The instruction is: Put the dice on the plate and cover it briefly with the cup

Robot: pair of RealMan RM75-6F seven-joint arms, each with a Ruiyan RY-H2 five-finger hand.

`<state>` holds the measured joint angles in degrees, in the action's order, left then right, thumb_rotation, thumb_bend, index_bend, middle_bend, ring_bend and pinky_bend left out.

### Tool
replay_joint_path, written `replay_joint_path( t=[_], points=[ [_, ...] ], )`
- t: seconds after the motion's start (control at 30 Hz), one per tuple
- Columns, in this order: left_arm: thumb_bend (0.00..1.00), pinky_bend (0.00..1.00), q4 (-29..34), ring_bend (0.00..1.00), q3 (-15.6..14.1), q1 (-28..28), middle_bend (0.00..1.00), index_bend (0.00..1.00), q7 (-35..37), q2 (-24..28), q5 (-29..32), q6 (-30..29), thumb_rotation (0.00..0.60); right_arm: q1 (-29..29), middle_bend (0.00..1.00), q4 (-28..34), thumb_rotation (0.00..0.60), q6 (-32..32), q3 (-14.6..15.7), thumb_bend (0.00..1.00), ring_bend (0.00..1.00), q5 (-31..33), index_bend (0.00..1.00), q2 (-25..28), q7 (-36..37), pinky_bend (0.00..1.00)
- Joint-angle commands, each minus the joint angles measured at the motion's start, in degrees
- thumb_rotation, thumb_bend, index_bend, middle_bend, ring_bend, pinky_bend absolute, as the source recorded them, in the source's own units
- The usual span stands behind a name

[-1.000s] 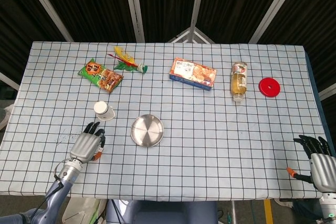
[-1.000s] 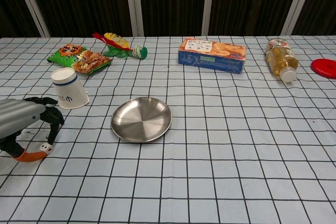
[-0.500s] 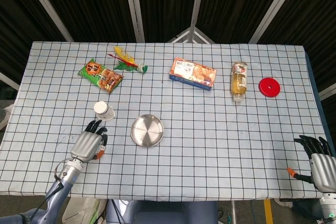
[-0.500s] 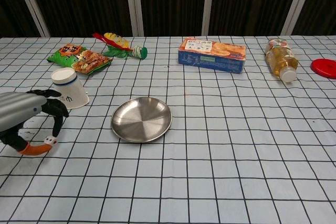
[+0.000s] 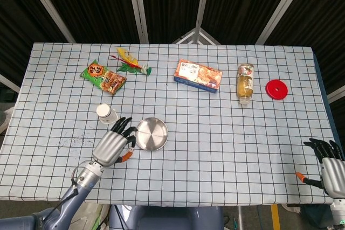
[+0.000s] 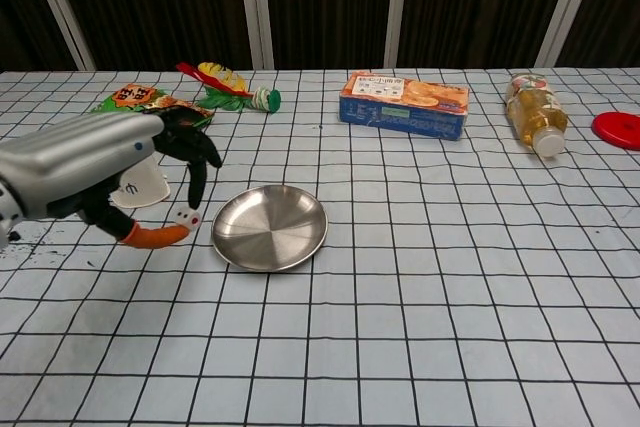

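You are holding the small white die with dark pips (image 6: 184,217) in your silver left hand (image 6: 95,172), pinching it between the orange-tipped thumb and a black finger while the other fingers are spreading loosely above it. The die is hanging clear of the checked tablecloth (image 6: 430,277), just beside the left rim of the round stainless steel plate (image 6: 270,227), not yet over it. In the head view the left hand (image 5: 115,144) is sitting right against the plate (image 5: 151,133), and the die itself is too small to make out there. The white paper cup (image 5: 107,113) is standing upside down just behind your hand, partly hidden by it in the chest view. Your right hand (image 5: 330,164) is resting at the near right edge of the table, holding nothing, its dark fingers standing apart and its orange thumb pointing out to the side.
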<state>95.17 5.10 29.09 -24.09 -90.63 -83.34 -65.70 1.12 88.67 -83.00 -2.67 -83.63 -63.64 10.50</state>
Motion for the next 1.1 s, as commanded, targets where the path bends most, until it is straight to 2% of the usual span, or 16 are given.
replay_joint_path(
  t=[0.03, 0.3, 0.63, 0.83, 0.93, 1.03, 1.1],
  points=[
    [0.49, 0.00, -4.4, 0.00, 3.1, 3.0, 0.24, 0.55, -1.5, -4.6, 1.0, 1.8, 0.600, 0.0, 0.19, -0.2, 0.600, 0.1, 0.0, 0.10, 0.13, 0.2, 0.25, 0.1, 0.1, 0.00],
    [0.49, 0.00, -14.2, 0.00, 8.6, 8.4, 0.24, 0.55, -5.8, -12.5, 9.2, 7.5, 0.600, 0.0, 0.19, -0.5, 0.600, 0.2, -0.1, 0.10, 0.13, 0.4, 0.25, 0.2, 1.0, 0.00],
    [0.49, 0.00, -21.5, 0.00, 10.1, 10.8, 0.24, 0.53, -4.3, -17.0, 12.4, 9.6, 0.600, 0.1, 0.19, -1.0, 0.600, 0.7, -0.1, 0.10, 0.13, 0.6, 0.25, 0.1, 1.6, 0.00],
    [0.46, 0.00, -22.7, 0.00, 9.4, 11.3, 0.20, 0.39, -2.9, -17.2, 12.6, 11.0, 0.600, 0.2, 0.19, -1.1, 0.600, 1.0, 0.0, 0.10, 0.13, 0.5, 0.25, -0.1, 1.5, 0.00],
    [0.38, 0.00, -22.3, 0.00, 8.8, 11.2, 0.11, 0.30, -3.6, -16.2, 13.0, 11.4, 0.600, 0.2, 0.19, -1.0, 0.600, 1.1, -0.1, 0.10, 0.13, 0.6, 0.25, -0.1, 1.9, 0.00],
    [0.26, 0.00, -21.3, 0.00, 8.5, 11.1, 0.02, 0.15, -5.2, -15.1, 14.2, 11.8, 0.600, 0.2, 0.19, -1.1, 0.600, 1.0, -0.1, 0.10, 0.13, 0.4, 0.25, -0.1, 1.9, 0.00],
    [0.21, 0.00, -19.7, 0.00, 8.3, 10.9, 0.00, 0.07, -7.0, -13.9, 15.8, 12.3, 0.600, 0.2, 0.19, -1.0, 0.600, 1.0, -0.1, 0.10, 0.13, 0.5, 0.25, -0.1, 1.7, 0.00]
  ],
)
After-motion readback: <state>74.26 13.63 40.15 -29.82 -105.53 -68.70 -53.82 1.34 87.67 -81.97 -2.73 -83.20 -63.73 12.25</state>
